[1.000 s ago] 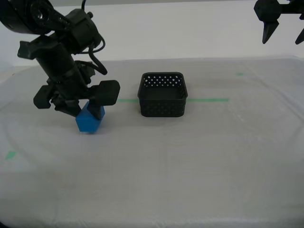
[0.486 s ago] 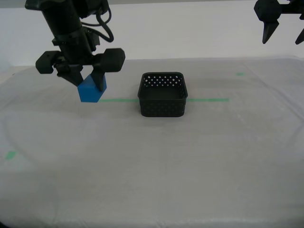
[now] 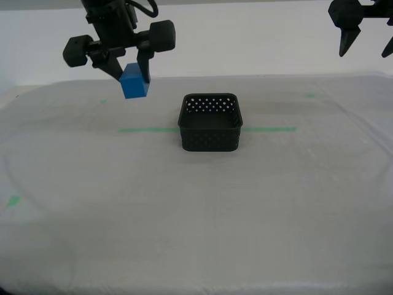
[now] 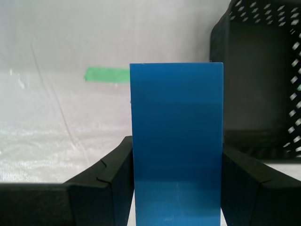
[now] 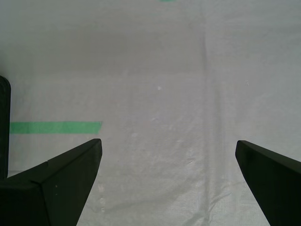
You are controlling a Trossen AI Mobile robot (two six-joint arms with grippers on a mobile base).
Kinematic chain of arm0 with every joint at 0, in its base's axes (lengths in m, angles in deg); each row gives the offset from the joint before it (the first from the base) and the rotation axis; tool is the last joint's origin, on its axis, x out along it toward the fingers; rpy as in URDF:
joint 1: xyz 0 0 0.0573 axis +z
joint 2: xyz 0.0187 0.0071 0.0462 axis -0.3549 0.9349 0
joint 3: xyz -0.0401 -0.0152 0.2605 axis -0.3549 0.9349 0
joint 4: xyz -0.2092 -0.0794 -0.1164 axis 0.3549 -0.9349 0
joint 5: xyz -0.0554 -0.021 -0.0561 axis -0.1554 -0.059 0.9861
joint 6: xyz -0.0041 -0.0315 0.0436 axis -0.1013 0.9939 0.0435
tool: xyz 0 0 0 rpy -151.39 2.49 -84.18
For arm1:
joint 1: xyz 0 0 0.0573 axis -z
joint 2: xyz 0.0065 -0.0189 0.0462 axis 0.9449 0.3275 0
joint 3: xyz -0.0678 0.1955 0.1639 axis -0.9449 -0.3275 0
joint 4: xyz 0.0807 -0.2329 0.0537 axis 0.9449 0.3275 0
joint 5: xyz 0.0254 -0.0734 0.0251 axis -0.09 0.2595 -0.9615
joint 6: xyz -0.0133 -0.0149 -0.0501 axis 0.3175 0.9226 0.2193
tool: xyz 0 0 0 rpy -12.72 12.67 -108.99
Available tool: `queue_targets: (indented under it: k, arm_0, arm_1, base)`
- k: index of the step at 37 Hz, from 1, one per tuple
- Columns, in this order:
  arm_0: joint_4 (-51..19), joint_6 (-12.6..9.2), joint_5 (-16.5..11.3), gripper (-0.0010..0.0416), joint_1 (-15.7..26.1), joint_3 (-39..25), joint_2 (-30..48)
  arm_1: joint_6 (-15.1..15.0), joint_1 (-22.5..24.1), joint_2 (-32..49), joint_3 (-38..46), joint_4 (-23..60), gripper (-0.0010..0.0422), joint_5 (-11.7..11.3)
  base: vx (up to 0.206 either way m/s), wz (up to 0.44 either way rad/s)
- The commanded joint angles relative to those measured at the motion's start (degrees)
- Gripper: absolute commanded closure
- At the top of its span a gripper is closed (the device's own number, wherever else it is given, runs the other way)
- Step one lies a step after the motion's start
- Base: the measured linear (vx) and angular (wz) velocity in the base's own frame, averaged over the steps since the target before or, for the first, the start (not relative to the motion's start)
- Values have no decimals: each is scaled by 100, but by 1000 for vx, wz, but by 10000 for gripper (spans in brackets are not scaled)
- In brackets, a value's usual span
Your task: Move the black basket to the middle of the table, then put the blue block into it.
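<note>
High above the table (image 3: 215, 221), toward the exterior view's left, the blue block (image 3: 134, 83) hangs clear of the cloth. My second gripper (image 3: 132, 77) is shut on it. In the second wrist view the blue block (image 4: 176, 141) fills the space between the black fingers (image 4: 113, 174). The black basket (image 3: 210, 140) stands upright and empty near the table's middle, to the block's right and lower in the exterior view; its perforated wall (image 4: 263, 70) shows beside the block. My first gripper (image 3: 365, 52) hangs open at the exterior view's upper right, its fingers (image 5: 70, 169) wide apart over bare cloth.
A long green tape line (image 3: 264, 129) runs across the cloth behind the basket; the same green tape (image 5: 54, 127) shows in the first wrist view. Small green tape bits (image 3: 12, 200) lie near the exterior view's left edge and another bit (image 3: 311, 95) at the far right.
My second gripper has lifted the blue block off the cloth and carried it up and toward the exterior view's right. The basket and the first arm have not moved.
</note>
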Motion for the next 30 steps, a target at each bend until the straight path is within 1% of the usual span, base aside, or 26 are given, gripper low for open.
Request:
queue_targets:
  k: [1, 8, 12, 24, 30]
  arm_0:
    - [9, 4, 13, 7, 2, -4, 0]
    - [11, 4, 13, 7, 2, -4, 0]
    - [11, 4, 13, 7, 2, -4, 0]
    - [20, 4, 13, 7, 2, -4, 0]
    - [22, 4, 13, 7, 2, -4, 0]
  arm_1:
    - [28, 13, 249, 494, 358, 412, 37]
    - [-68, 44, 970, 1670, 1204, 412, 140]
    - [-116, 118, 1414, 2284, 1484, 412, 164]
    - [-120, 461, 2559, 3838, 1733, 412, 166]
    - [-120, 649, 3126, 4487, 1906, 412, 168]
  base:
    - [0, 0]
    - [0, 0]
    - [0, 0]
    - [0, 0]
    - [0, 0]
